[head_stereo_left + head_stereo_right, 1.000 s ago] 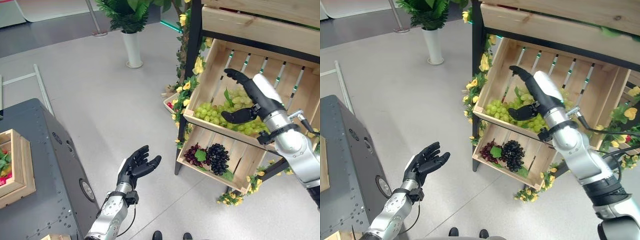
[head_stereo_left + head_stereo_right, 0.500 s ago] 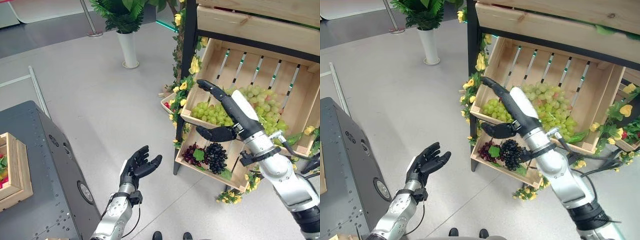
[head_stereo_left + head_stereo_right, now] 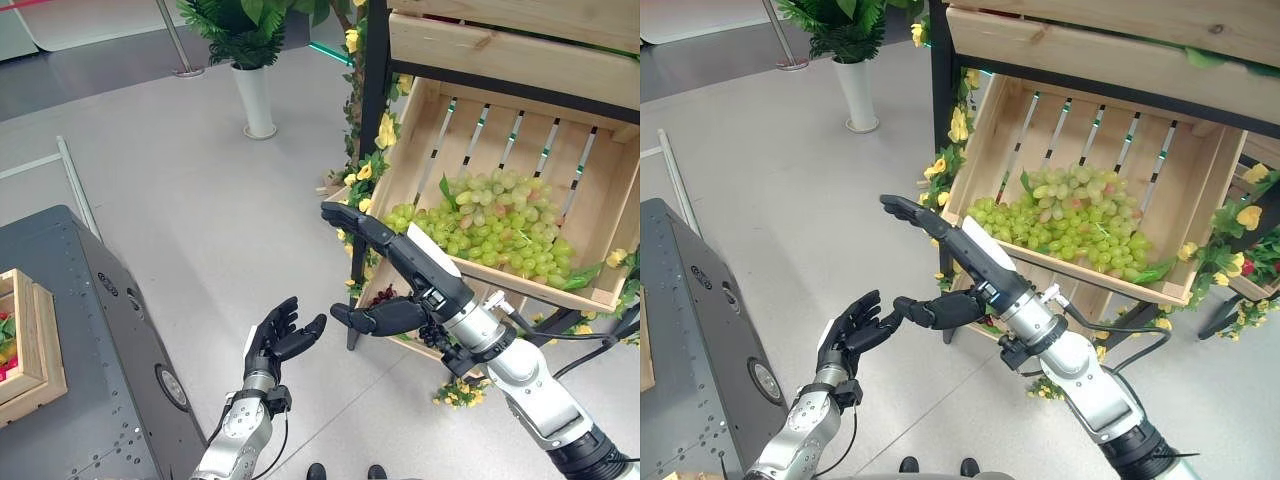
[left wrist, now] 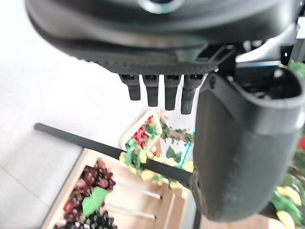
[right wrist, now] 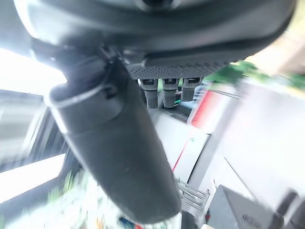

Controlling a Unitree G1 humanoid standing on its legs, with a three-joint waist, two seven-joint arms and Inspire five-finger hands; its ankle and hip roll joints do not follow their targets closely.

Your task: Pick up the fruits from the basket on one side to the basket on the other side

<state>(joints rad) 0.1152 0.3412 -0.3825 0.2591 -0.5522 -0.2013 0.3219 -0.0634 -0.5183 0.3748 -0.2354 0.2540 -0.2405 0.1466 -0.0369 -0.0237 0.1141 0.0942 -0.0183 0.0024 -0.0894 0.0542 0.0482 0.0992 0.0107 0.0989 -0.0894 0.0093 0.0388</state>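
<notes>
Right hand (image 3: 405,268) in mid-air in front of the wooden rack, fingers (image 3: 350,220) straight and held together, thumb (image 3: 375,318) stretched out well apart below them; holds nothing, touches nothing. Its wrist view shows the same: fingers extended, empty.

Left hand (image 3: 274,340) low, palm facing inward over the floor, fingers (image 3: 283,312) loosely spread and relaxed, empty. In the right eye view its fingertips sit just beside the right thumb's tip; whether they touch, cannot tell.

Green grapes (image 3: 495,225) lie heaped in the tilted wooden crate (image 3: 512,128), beyond and to the right of the right fingers, apart from them. Dark grapes (image 4: 90,177) with a green leaf lie in the lower crate (image 3: 478,358) under it, mostly hidden behind the right hand in the eye views, seen past the left fingers in the left wrist view.

Rack's black post (image 3: 373,120) is wound with yellow flowers (image 3: 387,131) and leaves. Floor (image 3: 190,210) pale grey, smooth. White vase (image 3: 259,100) with a green plant (image 3: 238,28) stands well beyond both hands. Left of the left hand, a dark grey tabletop (image 3: 75,340) carries a wooden box (image 3: 28,335) at the frame edge, with something red and green inside.
</notes>
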